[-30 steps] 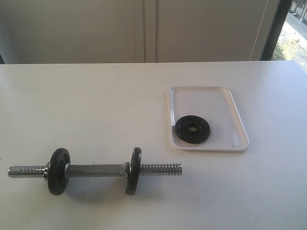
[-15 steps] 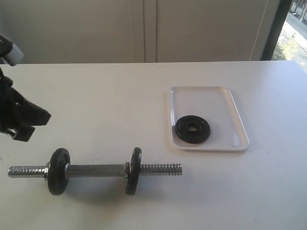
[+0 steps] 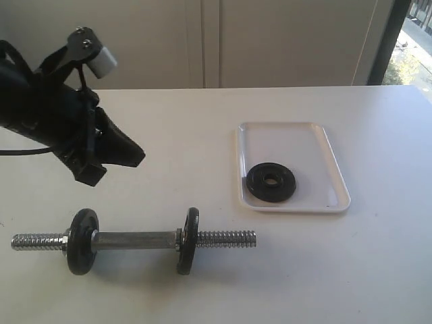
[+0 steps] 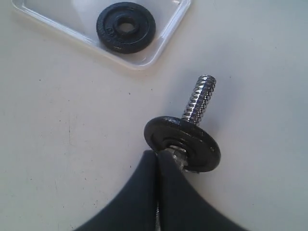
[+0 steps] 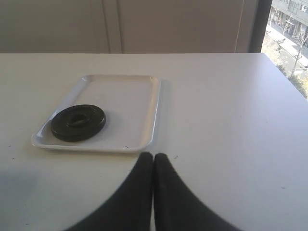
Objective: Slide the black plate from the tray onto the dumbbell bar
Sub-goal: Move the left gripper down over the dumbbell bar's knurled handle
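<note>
The black plate (image 3: pixel 271 182) lies flat in the near left part of the white tray (image 3: pixel 290 135), right of centre on the table. The dumbbell bar (image 3: pixel 135 239) lies at the front left, with two black discs and both threaded ends bare. My left gripper (image 3: pixel 140 158) hangs shut and empty above the table, behind the bar. In the left wrist view, its shut tips (image 4: pixel 158 154) sit close to one disc of the dumbbell bar (image 4: pixel 183 143), with the black plate (image 4: pixel 126 27) and tray (image 4: pixel 163 41) beyond. My right gripper (image 5: pixel 153 156) is shut and empty, well away from the tray (image 5: pixel 125 91) holding the black plate (image 5: pixel 78 122).
The white table (image 3: pixel 378 270) runs back to a pale wall with cabinet doors (image 3: pixel 202 40). A window (image 3: pixel 415 47) sits at the far right. The left arm's black body (image 3: pixel 40 108) reaches in from the left edge.
My left arm has come in from the left edge and moved right and up over the table. The plate, tray and bar have not moved.
</note>
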